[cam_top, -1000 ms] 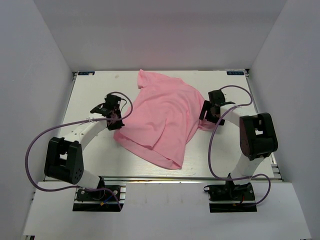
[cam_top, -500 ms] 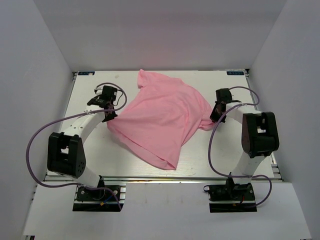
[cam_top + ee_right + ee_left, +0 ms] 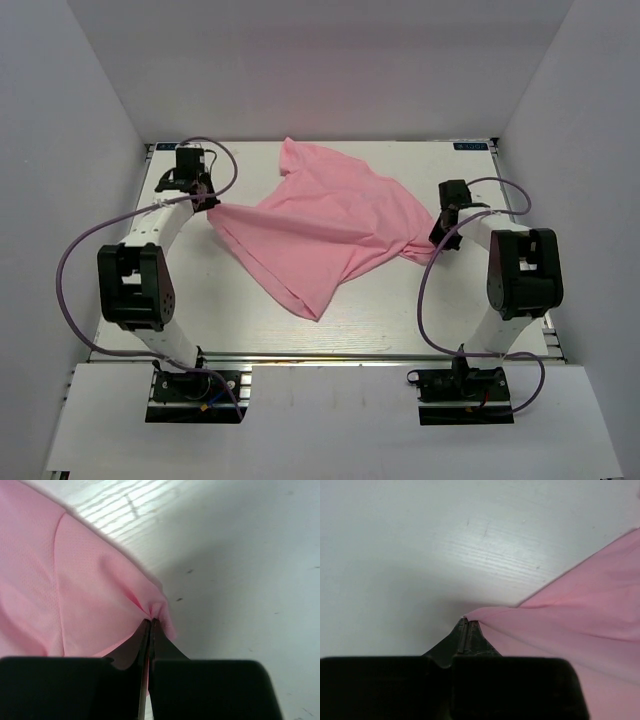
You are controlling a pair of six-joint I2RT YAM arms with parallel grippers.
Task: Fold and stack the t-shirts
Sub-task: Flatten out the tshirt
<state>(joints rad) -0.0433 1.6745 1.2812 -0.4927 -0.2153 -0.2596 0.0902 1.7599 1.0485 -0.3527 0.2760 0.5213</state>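
Observation:
A plain light pink t-shirt (image 3: pixel 320 225) lies rumpled across the middle of the white table, pulled taut between the two arms. My left gripper (image 3: pixel 207 204) is at the far left, shut on the shirt's left corner; in the left wrist view the fabric (image 3: pixel 570 615) runs off to the right from the pinched tips (image 3: pixel 468 622). My right gripper (image 3: pixel 437 238) is at the right, shut on a bunched fold of the shirt's right edge (image 3: pixel 100 595), with the cloth gathered at the tips (image 3: pixel 152 621). A loose corner of the shirt (image 3: pixel 310 312) points toward the near edge.
The white table (image 3: pixel 190 290) is boxed in by grey walls at left, right and back. Purple cables (image 3: pixel 70 290) loop from each arm. The arm bases (image 3: pixel 195 385) stand at the near edge.
The right gripper has closed on the shirt's right edge. The left gripper has drawn its corner back and left, and the shirt has spread out wider and flatter between the arms.

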